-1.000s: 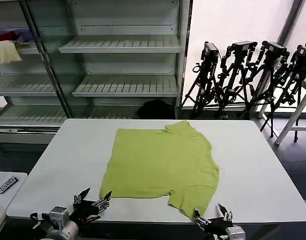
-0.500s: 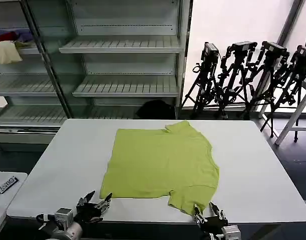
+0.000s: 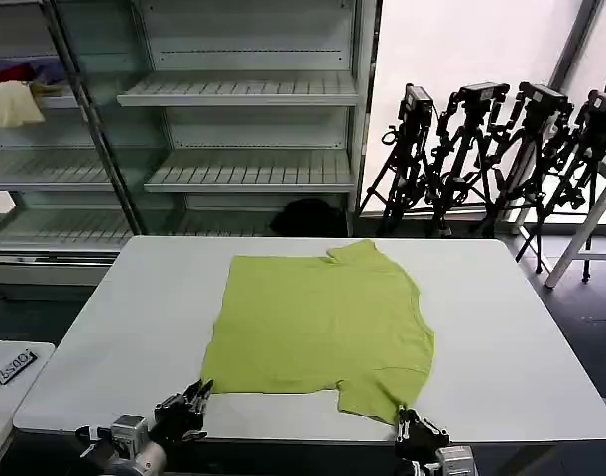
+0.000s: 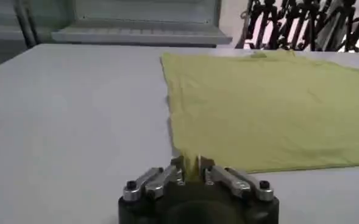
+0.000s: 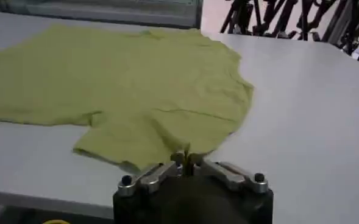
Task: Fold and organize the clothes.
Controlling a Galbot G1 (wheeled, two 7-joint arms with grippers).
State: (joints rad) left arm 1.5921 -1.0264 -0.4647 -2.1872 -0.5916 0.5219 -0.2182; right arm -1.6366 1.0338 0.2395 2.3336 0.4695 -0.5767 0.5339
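Head view: a white desk [image 3: 114,327] stood before empty metal shelves [image 3: 243,94], with a row of black tripods [image 3: 491,149] along the bright wall to the right. A pale yellow cloth [image 3: 12,102] and a red cloth [image 3: 10,71] lay on a far-left shelf.

Item: one lime-green T-shirt [image 3: 317,322], spread flat and plain side up, lay on the desk's middle and reached toward the near edge, its collar toward the desk's right edge. One sleeve pointed to the far edge, the other to the near edge.

Left gripper [image 3: 188,402]: low at the near edge, left of centre, at the shirt's near hem corner. In the left wrist view the fingers [image 4: 178,164] were pinched on that corner of the T-shirt [image 4: 270,109].

Right gripper [image 3: 414,428]: low at the near edge, right of centre, at the near sleeve. In the right wrist view its fingers [image 5: 178,159] were clenched on the sleeve's edge of the T-shirt [image 5: 136,91].
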